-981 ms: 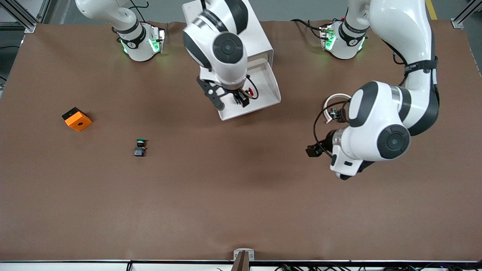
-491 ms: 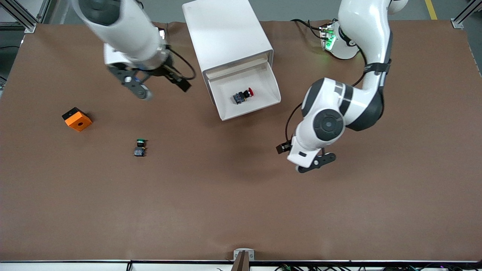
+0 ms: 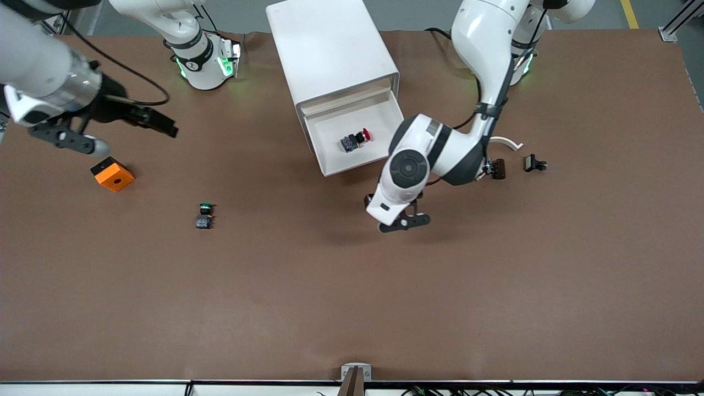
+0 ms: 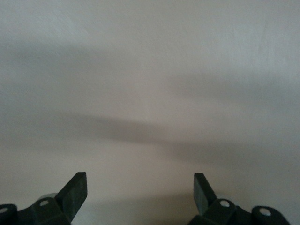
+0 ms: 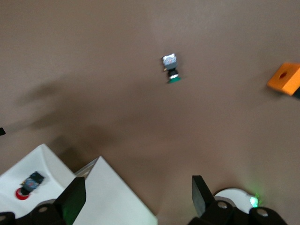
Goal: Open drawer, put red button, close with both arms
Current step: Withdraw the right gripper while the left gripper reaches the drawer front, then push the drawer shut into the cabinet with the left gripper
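Note:
The red button (image 3: 356,139) lies on its side in the open drawer (image 3: 335,164) of the white cabinet (image 3: 330,49). My left gripper (image 3: 369,199) hangs low over the table just in front of the drawer. In the left wrist view it (image 4: 139,187) is open and empty, facing a pale flat surface (image 4: 150,93) close up. My right gripper (image 3: 165,125) is up over the table toward the right arm's end, near the orange block. It (image 5: 136,192) is open and empty in the right wrist view, which also shows the red button (image 5: 27,185) in the drawer (image 5: 44,154).
A green-capped button (image 3: 204,214) (image 5: 171,68) and an orange block (image 3: 112,174) (image 5: 285,78) lie on the brown table toward the right arm's end. Small black parts (image 3: 498,168) and a white curved piece (image 3: 506,142) lie toward the left arm's end.
My right gripper left the red button in the drawer and swung away toward the right arm's end. My left arm swung in from its end of the table to the drawer's front.

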